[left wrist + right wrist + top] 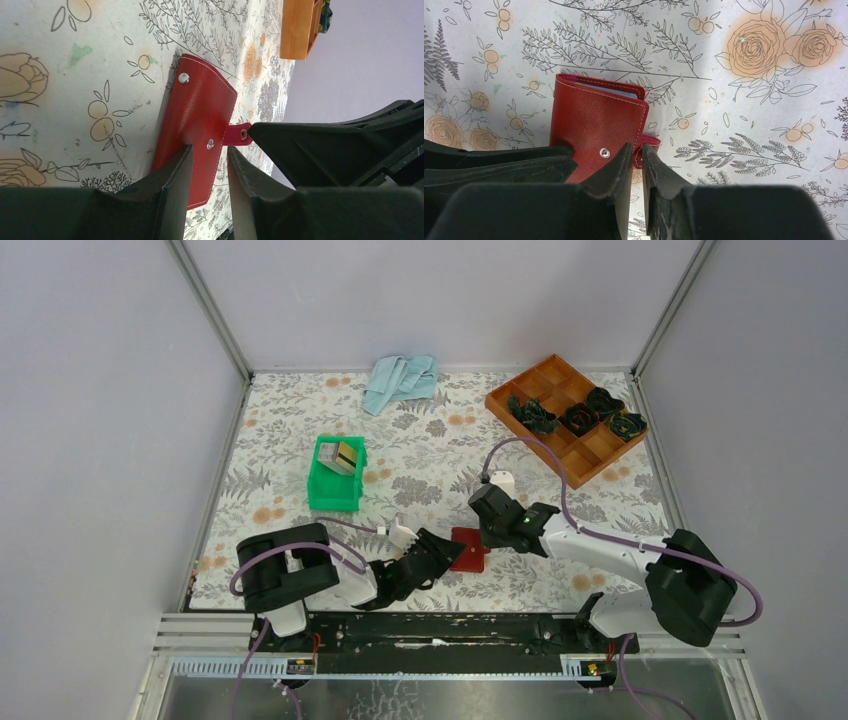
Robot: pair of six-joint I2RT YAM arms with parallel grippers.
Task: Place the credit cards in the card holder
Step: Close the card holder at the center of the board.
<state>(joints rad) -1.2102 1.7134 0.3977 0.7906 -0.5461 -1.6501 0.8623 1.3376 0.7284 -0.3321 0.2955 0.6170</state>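
Observation:
The dark red card holder (470, 552) lies folded on the flowered cloth between the two arms. My left gripper (452, 550) has its jaws narrowly apart, over the holder's face beside a snap stud. My right gripper (487, 532) is shut on the holder's snap tab (651, 141); its fingers (325, 150) also show at the tab in the left wrist view. A pale blue lining shows at the holder's far end (624, 93). The gold and pale credit cards (346, 455) stand in the green bin.
The green bin (330, 495) stands left of centre, behind the left gripper. An orange compartment tray (530, 440) with dark green items is at the back right. A light blue rag (400, 380) lies at the back. Grey walls enclose the table.

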